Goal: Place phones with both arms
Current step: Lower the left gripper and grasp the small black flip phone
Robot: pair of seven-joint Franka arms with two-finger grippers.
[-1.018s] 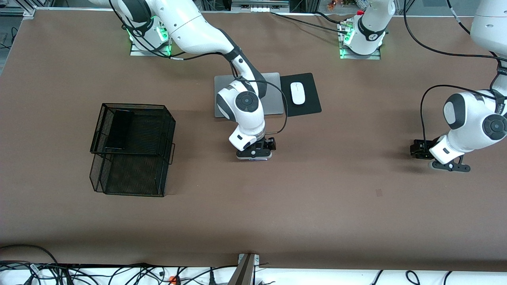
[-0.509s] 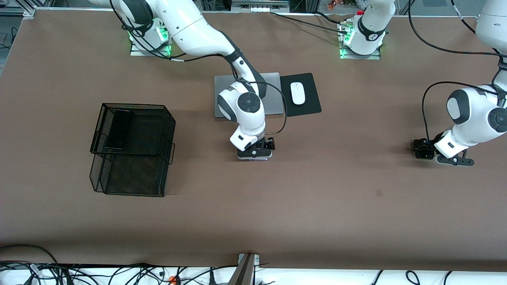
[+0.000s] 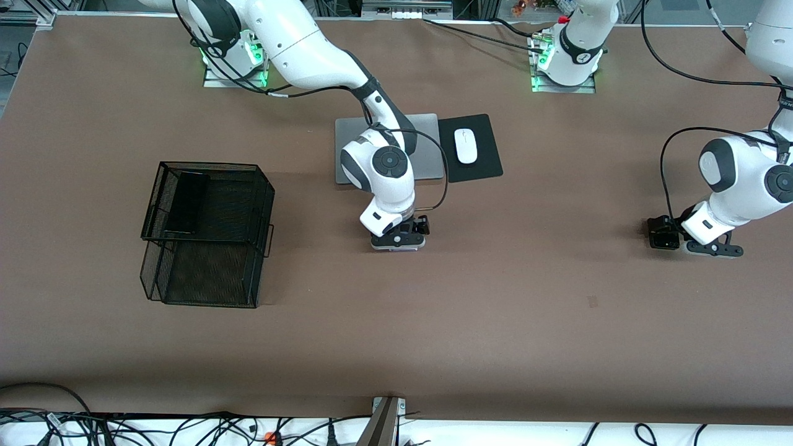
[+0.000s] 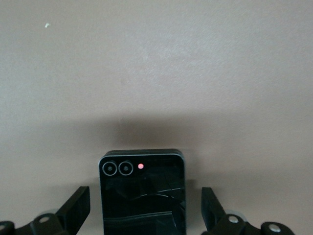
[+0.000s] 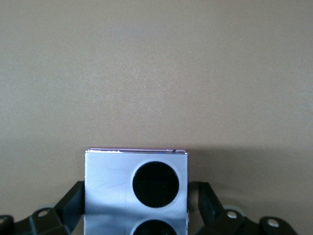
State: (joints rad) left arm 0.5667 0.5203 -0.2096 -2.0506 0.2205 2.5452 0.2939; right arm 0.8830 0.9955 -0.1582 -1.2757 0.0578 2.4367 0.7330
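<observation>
Grey laptop beside white mouse on black pad; mesh basket.

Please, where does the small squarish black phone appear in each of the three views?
Front view: the small squarish black phone lies on the brown table toward the left arm's end, under the left claw.
Left wrist view: it sits low in the middle, between that claw's two open fingers.
Right wrist view: not in it; a lilac-white phone shows there.
Shared landmark: the brown table surface.
</observation>
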